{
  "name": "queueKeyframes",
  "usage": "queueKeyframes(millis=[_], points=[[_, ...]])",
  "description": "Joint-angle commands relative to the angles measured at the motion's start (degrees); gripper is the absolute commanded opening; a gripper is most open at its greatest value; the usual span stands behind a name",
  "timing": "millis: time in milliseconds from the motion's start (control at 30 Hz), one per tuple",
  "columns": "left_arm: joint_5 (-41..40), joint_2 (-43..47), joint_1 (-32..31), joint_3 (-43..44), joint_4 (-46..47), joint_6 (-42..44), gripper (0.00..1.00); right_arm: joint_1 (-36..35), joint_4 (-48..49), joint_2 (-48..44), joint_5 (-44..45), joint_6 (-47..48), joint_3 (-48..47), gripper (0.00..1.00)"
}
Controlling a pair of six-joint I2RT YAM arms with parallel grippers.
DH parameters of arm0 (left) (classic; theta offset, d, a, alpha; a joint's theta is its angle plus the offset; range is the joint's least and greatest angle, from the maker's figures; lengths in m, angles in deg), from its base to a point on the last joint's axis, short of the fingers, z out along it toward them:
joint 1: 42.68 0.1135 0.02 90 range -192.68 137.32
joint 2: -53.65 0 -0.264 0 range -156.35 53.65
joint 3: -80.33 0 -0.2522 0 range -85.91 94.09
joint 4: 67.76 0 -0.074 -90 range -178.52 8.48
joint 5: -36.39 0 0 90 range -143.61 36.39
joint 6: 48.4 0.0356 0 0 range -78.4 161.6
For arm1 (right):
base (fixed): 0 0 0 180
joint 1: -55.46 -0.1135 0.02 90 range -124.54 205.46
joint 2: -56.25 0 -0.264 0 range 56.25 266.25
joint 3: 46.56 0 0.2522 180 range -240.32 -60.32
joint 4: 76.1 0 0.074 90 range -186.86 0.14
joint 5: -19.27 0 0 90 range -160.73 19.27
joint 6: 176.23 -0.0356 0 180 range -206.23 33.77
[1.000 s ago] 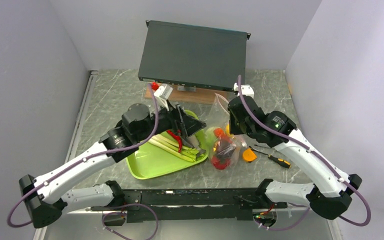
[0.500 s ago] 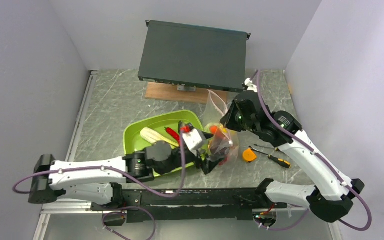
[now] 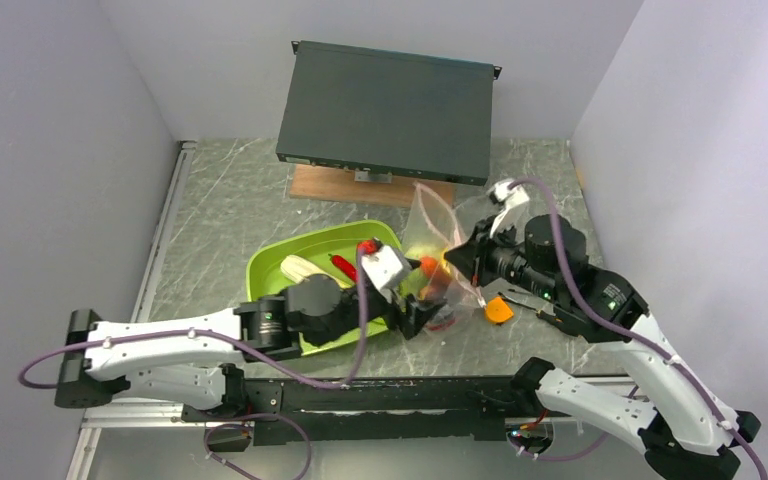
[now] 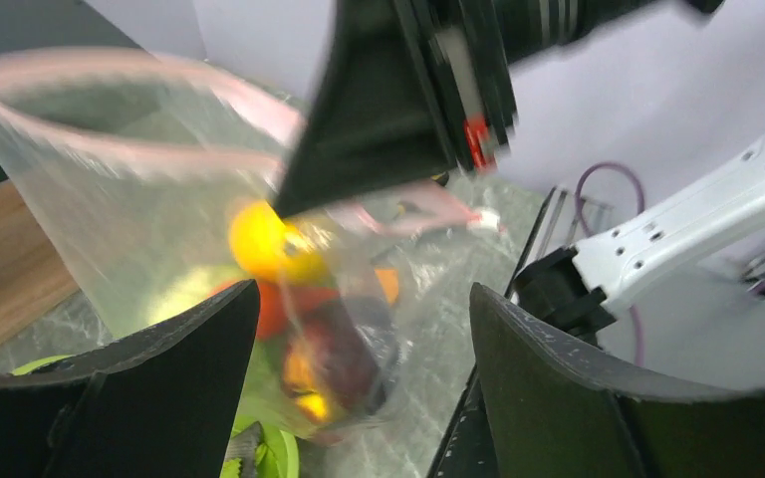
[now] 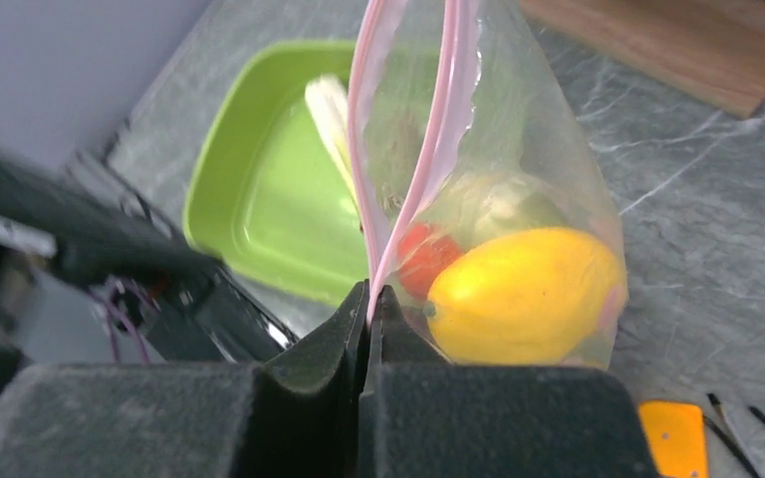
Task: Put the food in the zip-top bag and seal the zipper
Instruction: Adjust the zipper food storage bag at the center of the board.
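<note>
The robotics lab cell I operate remotely: blank grey panels (image 3: 50, 120) box in a marble-patterned worktop (image 3: 230, 190) carrying a black equipment case (image 3: 385, 110).

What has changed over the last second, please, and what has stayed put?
The left arm swung a little toward the near side, still partly above the lime-green tray. That brought the open left gripper up beside the zip-top bag. The right arm drew back and turned its wrist leftward. The right gripper remains shut on the zipper. The tray and black case stayed put.
</note>
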Motion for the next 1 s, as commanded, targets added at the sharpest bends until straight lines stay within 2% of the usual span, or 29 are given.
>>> queueKeyframes(millis=[0, 100, 233, 300, 400, 467, 533, 633, 733, 800, 900, 967], points=[[7.36, 8.55, 5.14, 0.41, -3.98, -10.87, 0.82, -0.02, 9.75, -2.94, -12.64, 15.13, 3.97, 0.0], [4.13, 14.37, 6.47, 0.06, -7.57, -14.12, 0.85, 0.01, 8.47, -2.65, -11.03, 16.15, 0.4, 0.0], [-1.51, 16.85, 9.53, 2.47, -19.39, -20.86, 0.88, 0.03, 1.42, 1.63, -4.61, 16.72, -7.66, 0.0], [-0.97, 17.48, 11.6, 1.93, -22.99, -23.52, 0.88, -0.02, -1.38, 3.3, -3.06, 16.69, -9.64, 0.0], [3.17, 18.54, 14.28, -0.76, -21.2, -25.46, 0.91, 0.03, -2.86, 4.78, -3.29, 16.71, -8.99, 0.0], [7.65, 19.09, 14.96, -2.2, -17.47, -23.41, 0.98, 0.03, -3.13, 5.67, -7.32, 17.39, -8.16, 0.0], [12.59, 18.35, 15.38, -1.31, -15.89, -18.75, 1.0, -0.04, -2.7, 6.25, -11.12, 17.29, -7.67, 0.0], [16.66, 14.27, 17.02, 4.7, -20.32, -11.59, 1.0, -0.01, -2.08, 6.77, -14.26, 16.55, -7.2, 0.0], [16.41, 9.52, 18.84, 11.15, -24.7, -10.08, 1.0, 0.07, -2.73, 7.03, -14.21, 16.09, -7.03, 0.0], [14.86, 6.34, 20.36, 15.02, -27.69, -15.04, 1.0, -0.02, -3.34, 6.76, -12.67, 15.3, -6.58, 0.0], [14.78, 2.03, 23.65, 19.29, -33.01, -36.26, 0.99, -0.03, -3.14, 5.72, -10.95, 14.13, -5.09, 0.0], [19.96, 0.35, 25.49, 18.73, -32.0, -46.51, 1.0, 0.02, -2.77, 5.54, -10.82, 13.55, -4.34, 0.0]])
